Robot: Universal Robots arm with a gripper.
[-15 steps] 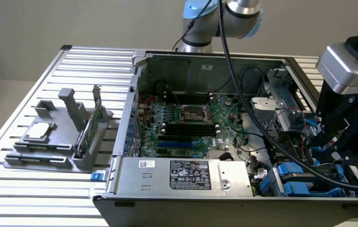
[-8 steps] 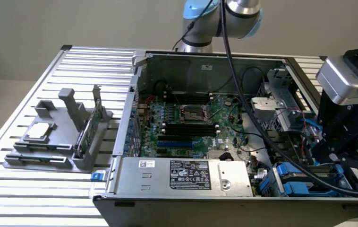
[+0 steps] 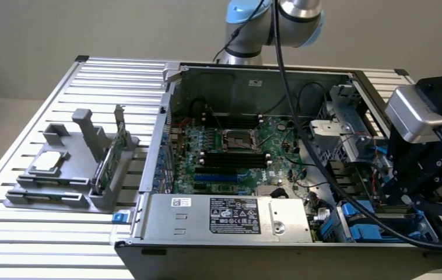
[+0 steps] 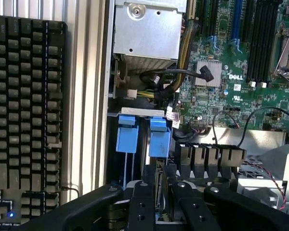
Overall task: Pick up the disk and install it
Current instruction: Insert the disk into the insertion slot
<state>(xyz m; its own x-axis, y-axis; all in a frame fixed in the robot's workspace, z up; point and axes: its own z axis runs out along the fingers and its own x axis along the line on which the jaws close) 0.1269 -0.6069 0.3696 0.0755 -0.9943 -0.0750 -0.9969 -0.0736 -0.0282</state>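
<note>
The disk (image 4: pixel 160 138) stands on edge in the drive bay at the case's corner, with its blue plastic bracket tab towards the motherboard. My gripper (image 4: pixel 161 185) straddles the narrow edge of the disk, its two black fingers (image 4: pixel 142 202) pressed against either side. In the exterior view my gripper (image 3: pixel 411 198) hangs over the case's near corner on the exterior view's right, just above the blue brackets (image 3: pixel 361 220). The rest of the disk's body is hidden by the fingers and the bay.
A second blue bracket (image 4: pixel 126 137) sits right beside the held one. The power supply box (image 3: pixel 229 214), black cables (image 4: pixel 168 79) and the motherboard (image 3: pixel 229 151) crowd the case. A keyboard (image 4: pixel 26 120) lies outside the case wall. A grey fixture (image 3: pixel 73 169) stands on the slatted table.
</note>
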